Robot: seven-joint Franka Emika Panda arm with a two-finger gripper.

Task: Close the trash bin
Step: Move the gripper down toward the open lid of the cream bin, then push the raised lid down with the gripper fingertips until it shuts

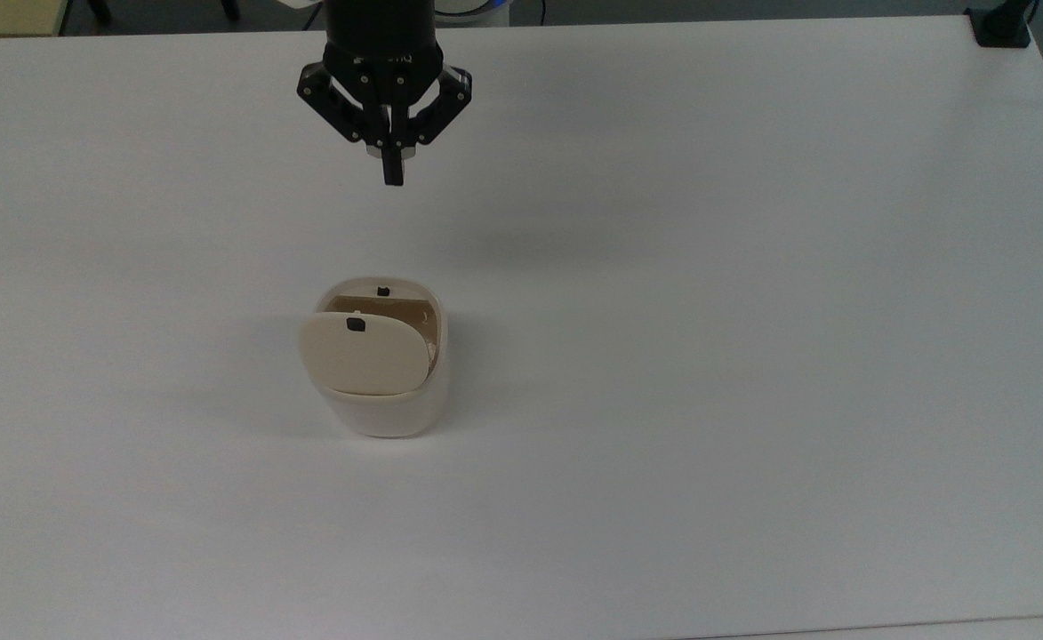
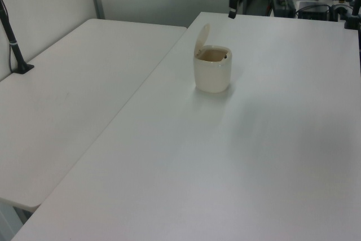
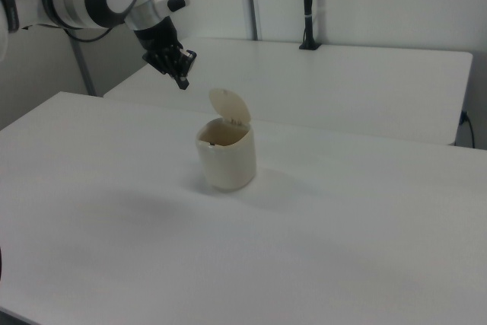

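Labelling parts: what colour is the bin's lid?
Beige lid, with a small black square mark; clearest in the top view.

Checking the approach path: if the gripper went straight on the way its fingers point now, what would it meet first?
Probably the bare table. The gripper points down, hanging above the tabletop short of the trash bin, whose lid stands open. Depth is unclear, so this is a judgement.

A broad white tabletop (image 1: 752,356) is seen, bare over most of its surface. A second white table (image 2: 73,94) is set edge to edge against it along a narrow seam. A black clamp (image 1: 1001,27) is fixed at the tabletop's far corner in the top view. On the second table, a black pole (image 3: 307,5) is mounted upright.
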